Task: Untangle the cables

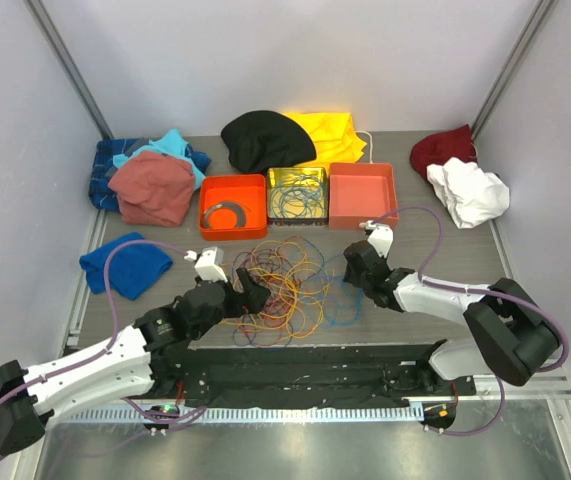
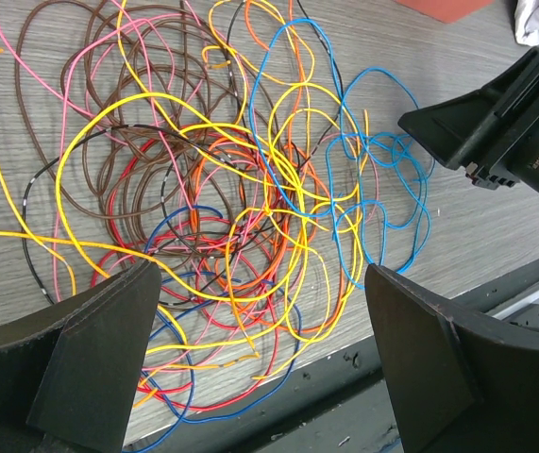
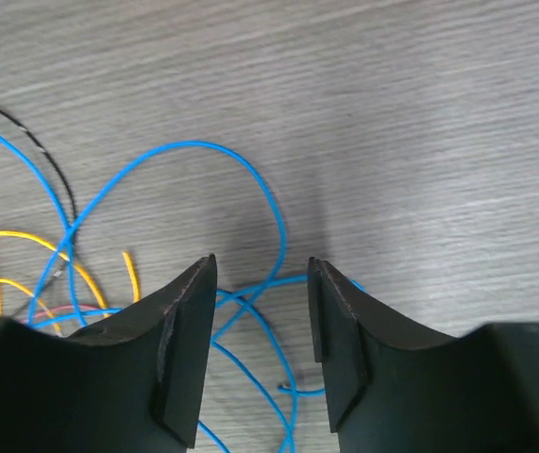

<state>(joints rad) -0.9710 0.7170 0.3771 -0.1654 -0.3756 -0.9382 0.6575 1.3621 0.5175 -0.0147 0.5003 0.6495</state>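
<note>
The cables lie in one big messy heap on the desk, just in front of the two arms. The left end effector hangs over the left side of the heap. Its jaws are wide apart and there is nothing in them. The right end effector is low at the right edge, over a blue cable. Its jaws are apart too, and blue loops run through the gap (it is not pinching them, as far as I can see).

I think the step is to pick one cable and pull it out. The blue one is a good pick, because it sticks out at the side and few others cross it. The right end effector should go straight down, close on just one blue strand, and pull slowly away from the heap. If the heap drags along, the left one could press it down. A fast pull may make the knots tighter.
</note>
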